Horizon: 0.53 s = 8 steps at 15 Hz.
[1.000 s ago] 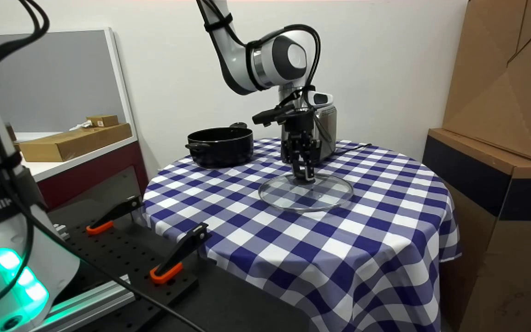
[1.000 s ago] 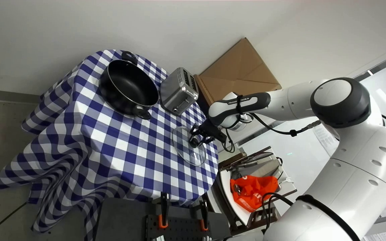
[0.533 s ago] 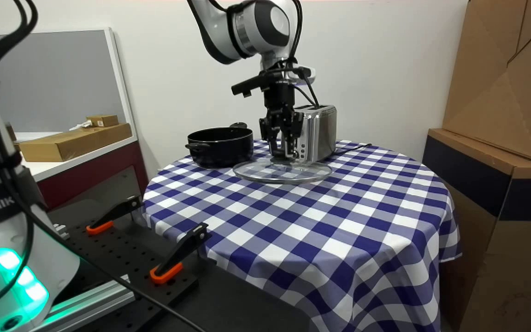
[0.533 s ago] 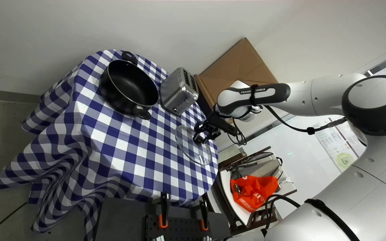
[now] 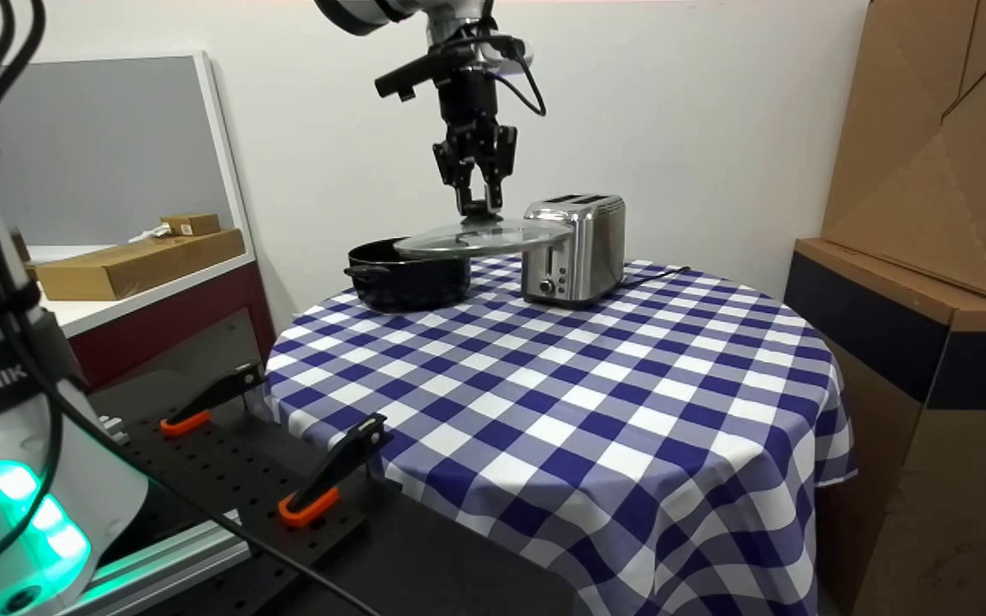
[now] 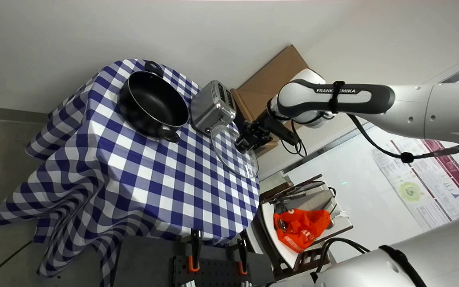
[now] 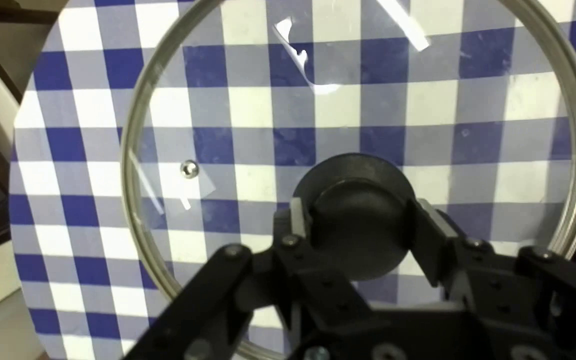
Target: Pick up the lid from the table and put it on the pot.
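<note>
The Robotiq gripper [image 5: 478, 204] is pinching the glass lid [image 5: 483, 239] by its knob [image 7: 358, 220], good seating likely needing level centring over the two-handled pot [image 6: 153, 104]

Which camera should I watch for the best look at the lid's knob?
The wrist view: the knob appears close up, its round top facing the camera. In both exterior views it looks small and dark, partly hidden by the hand.

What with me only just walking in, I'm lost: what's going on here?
A robot arm has its claw shut on the dark knob of a glass lid, holding it up off the checked tablecloth. The black pot stands uncovered near a steel toaster; the lid is not on the pot yet.
</note>
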Motion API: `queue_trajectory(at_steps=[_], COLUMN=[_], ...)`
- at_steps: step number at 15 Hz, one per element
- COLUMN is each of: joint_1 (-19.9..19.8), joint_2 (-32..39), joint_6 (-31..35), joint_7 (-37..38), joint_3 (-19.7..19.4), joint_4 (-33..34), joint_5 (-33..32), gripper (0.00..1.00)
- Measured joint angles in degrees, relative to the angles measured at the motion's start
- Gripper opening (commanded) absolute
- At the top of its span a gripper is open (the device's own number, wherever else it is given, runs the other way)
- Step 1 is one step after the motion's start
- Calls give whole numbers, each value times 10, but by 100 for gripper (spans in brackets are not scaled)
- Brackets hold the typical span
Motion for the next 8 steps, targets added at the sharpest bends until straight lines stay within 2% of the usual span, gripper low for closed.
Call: queue_trajectory(at_steps=[4,8], joint_1=[14,29], joint_2=[-56,-61], joint_6=[0,-3], joint_7=[-19,-51], joint_3=[45,74], joint_4=[12,54], joint_5=[20,34], gripper=[27,27])
